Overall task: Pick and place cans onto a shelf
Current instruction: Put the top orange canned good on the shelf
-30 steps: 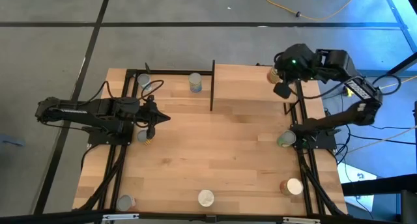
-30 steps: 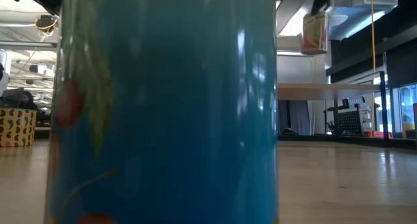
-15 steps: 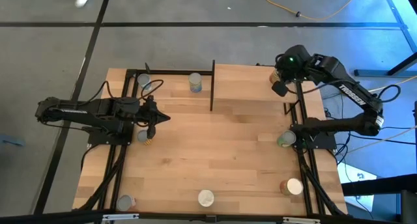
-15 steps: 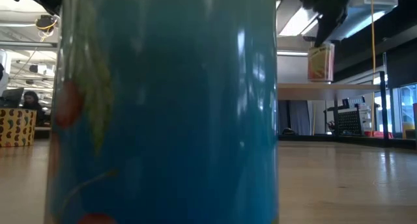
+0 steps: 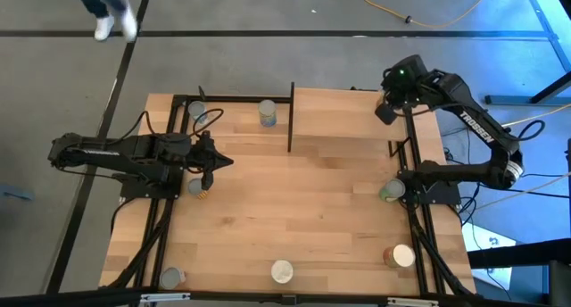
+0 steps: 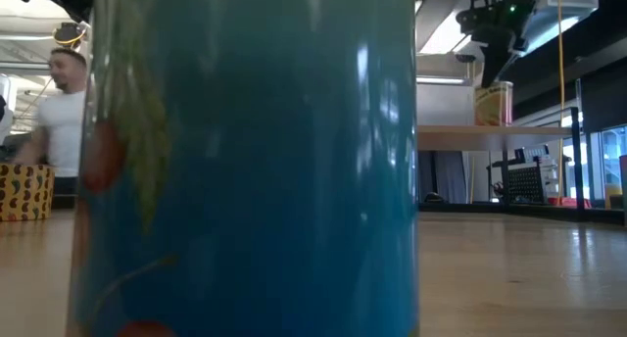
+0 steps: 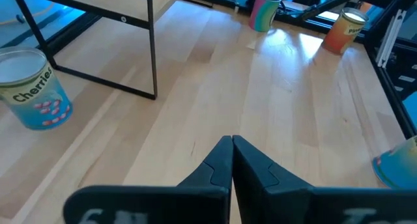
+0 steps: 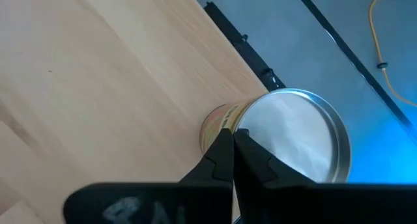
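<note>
Beneath the right gripper (image 6: 487, 71), the yellow-and-red can (image 6: 493, 104) now stands on the shelf (image 6: 456, 131). A second ago it hung well above the board, and half a second ago it was partway down, so the lowering has just ended with the can's base on the wood. In the right wrist view the silver-lidded can (image 8: 293, 133) sits just past the fingertips of the gripper (image 8: 232, 136), upright at the shelf's (image 8: 98, 87) outer edge, close to the black frame. The two fingers are pressed together with no gap showing, so they look closed and not wrapped around the tin, though whether they touch its rim cannot be told.

From above, the right gripper (image 5: 385, 112) covers the can, at the shelf's (image 5: 343, 111) corner.

This placement looks about done; the next step is likely to lift clear and fetch another tin. The green can (image 5: 391, 192) and the orange can (image 5: 399, 255) wait on the tabletop, back toward that arm's base.

The left gripper (image 5: 219, 161), fingers together, waits well apart over the table.
</note>
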### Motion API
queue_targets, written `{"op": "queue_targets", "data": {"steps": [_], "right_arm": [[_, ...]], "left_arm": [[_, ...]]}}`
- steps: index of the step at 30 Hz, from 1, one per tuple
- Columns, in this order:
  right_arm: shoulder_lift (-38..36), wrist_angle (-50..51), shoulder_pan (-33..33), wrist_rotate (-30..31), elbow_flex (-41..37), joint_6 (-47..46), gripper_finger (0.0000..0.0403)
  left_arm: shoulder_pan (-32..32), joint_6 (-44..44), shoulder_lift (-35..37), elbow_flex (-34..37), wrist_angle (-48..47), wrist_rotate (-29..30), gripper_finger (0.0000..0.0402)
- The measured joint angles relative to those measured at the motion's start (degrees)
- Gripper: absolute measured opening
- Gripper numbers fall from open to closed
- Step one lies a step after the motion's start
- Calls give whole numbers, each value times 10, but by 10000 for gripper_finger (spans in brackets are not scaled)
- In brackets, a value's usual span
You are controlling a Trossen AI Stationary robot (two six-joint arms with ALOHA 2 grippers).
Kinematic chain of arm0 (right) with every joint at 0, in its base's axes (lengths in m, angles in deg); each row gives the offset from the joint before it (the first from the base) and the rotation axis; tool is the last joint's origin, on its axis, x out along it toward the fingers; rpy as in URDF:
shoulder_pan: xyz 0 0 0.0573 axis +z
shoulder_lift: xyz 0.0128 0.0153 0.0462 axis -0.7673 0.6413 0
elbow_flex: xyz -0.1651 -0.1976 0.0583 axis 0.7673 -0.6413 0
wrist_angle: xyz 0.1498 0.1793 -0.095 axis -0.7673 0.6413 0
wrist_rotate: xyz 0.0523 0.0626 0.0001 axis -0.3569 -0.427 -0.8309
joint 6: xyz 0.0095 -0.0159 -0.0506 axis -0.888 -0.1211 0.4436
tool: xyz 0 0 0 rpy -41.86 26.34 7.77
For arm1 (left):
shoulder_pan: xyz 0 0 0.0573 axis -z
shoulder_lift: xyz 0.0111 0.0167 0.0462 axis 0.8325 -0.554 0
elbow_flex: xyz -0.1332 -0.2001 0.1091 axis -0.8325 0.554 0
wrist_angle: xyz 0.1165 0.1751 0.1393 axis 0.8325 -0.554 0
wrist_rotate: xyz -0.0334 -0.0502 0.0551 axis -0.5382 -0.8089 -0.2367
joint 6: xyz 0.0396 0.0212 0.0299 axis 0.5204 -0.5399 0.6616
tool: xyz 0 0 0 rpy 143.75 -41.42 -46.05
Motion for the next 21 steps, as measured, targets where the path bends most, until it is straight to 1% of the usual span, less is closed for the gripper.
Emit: {"op": "queue_targets", "data": {"steps": [7,12,17,21], "right_arm": [[4,-7,-6,1,0,19,0],[25,-15,-6,3,0,28,0],[46,-25,-6,30,2,30,0],[48,-26,-6,29,2,30,0]], "left_arm": [[0,0,0,0,0,0,0],[0,0,0,0,0,0,0],[0,0,0,0,0,0,0],[0,0,0,0,1,0,0]]}}
